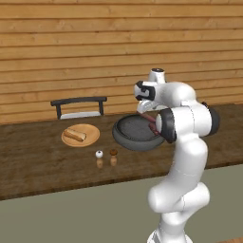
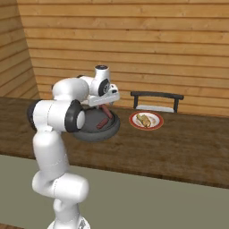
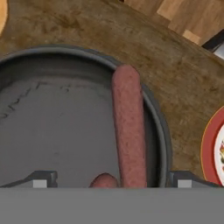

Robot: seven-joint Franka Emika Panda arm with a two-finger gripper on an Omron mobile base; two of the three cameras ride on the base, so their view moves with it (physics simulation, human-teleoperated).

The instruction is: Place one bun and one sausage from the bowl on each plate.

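Sausages fill the near part of the hand view: one long sausage (image 3: 129, 127) lies along the inner wall of the dark grey bowl (image 3: 52, 54), and the rounded end of a second sausage (image 3: 103, 180) shows just beside it at the bottom edge. The end effector (image 3: 111, 179) hangs directly over them with its fingertips (image 3: 40, 179) spread wide, one on each side of the pair, holding nothing. Both sausages look stiff, light and smooth-skinned, so they may roll or slip; the long one is best taken across its middle, though the bowl wall touching its far side leaves little room for a finger there. The bowl sits mid-worktop, between the two plates. The wooden plate (image 1: 80, 135) lies toward the left end of the worktop and carries a bun (image 1: 75, 135); the red-rimmed plate (image 2: 146, 120) lies just beside the bowl toward the right end and carries what looks like a bun too, so the sausages appear to be what is left. Two small shakers (image 1: 106, 159) stand nearer the front edge of the worktop, between the wooden plate and the bowl, and could be clipped on a low carry leftward. A dark chair (image 1: 79, 107) stands at the back edge, out of the way.
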